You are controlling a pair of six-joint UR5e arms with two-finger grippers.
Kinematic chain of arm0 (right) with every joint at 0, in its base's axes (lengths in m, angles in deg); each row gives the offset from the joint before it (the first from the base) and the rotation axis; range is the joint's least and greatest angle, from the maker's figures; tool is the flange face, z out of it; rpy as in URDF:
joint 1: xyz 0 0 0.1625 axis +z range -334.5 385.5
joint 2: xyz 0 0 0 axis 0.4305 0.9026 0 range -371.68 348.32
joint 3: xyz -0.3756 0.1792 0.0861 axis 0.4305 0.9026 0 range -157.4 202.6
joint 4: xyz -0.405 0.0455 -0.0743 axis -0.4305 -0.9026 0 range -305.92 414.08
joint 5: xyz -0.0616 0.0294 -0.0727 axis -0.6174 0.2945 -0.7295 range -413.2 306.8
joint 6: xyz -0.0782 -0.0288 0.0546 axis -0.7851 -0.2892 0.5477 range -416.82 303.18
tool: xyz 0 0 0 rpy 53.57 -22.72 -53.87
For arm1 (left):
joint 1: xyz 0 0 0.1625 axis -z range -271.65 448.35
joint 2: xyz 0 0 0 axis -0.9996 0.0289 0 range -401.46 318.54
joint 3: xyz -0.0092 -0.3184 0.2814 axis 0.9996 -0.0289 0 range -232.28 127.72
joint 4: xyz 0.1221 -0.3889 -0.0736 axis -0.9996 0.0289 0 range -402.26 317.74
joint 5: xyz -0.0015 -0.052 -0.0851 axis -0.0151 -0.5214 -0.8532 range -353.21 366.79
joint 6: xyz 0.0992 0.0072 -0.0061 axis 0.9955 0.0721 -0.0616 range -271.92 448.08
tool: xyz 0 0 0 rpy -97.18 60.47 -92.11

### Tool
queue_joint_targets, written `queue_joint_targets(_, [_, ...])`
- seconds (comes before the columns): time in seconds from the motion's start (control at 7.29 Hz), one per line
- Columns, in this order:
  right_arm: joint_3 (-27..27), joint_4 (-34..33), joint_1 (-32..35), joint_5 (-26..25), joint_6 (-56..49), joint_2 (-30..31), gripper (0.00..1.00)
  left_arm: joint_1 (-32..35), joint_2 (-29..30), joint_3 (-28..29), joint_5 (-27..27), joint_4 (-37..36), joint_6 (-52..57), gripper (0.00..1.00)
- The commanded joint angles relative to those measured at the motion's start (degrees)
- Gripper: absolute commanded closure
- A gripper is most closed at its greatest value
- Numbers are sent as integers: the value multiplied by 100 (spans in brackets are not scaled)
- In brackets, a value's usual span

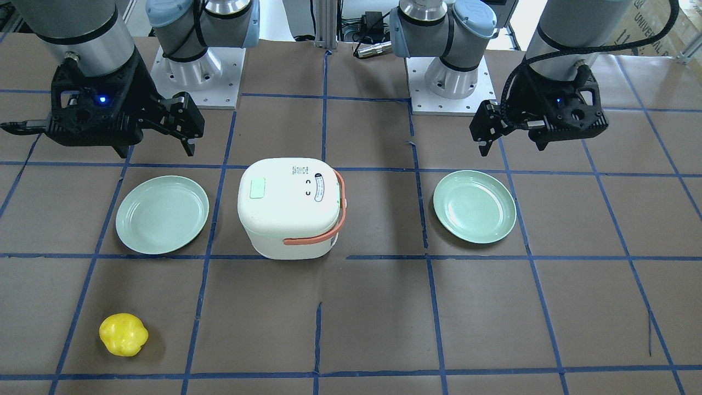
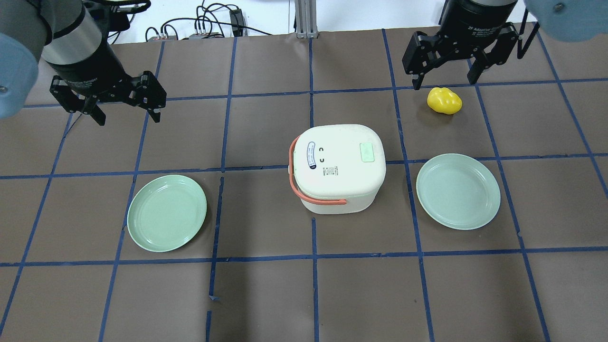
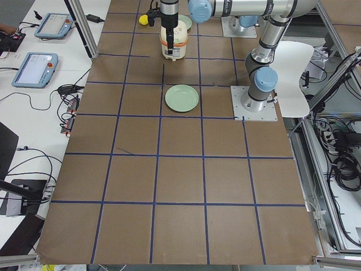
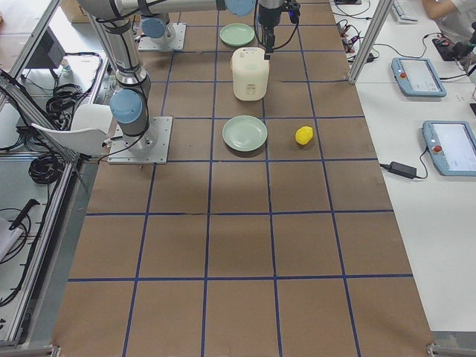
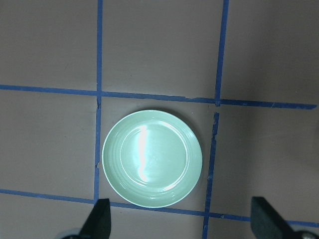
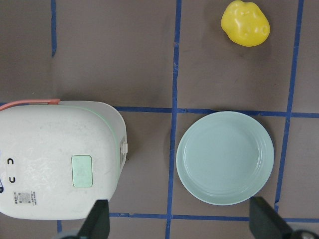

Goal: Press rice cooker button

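Here, I am holding my left tool (image 2: 129,116) and right tool (image 2: 444,84) spread apart above the tabletop (image 2: 266,294), while the rice cooker (image 2: 338,166) is sitting lid-shut between the left plate (image 2: 166,213) and the right plate (image 2: 458,191)

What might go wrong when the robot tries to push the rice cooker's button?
The green button on the rice cooker is small, so the wide-open right gripper might miss it. The cooker stands loose on the table, so a slanted push might slide it into a plate beside it.
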Motion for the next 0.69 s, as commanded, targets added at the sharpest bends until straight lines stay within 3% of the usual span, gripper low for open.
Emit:
queue_joint_targets(0.0, [-19,-33,7,16,30,-18,0,0,0,-8,0,0,0,0])
queue_joint_targets(0.55, [-28,-41,-2,51,39,-1,0,0,0,1,0,0,0,0])
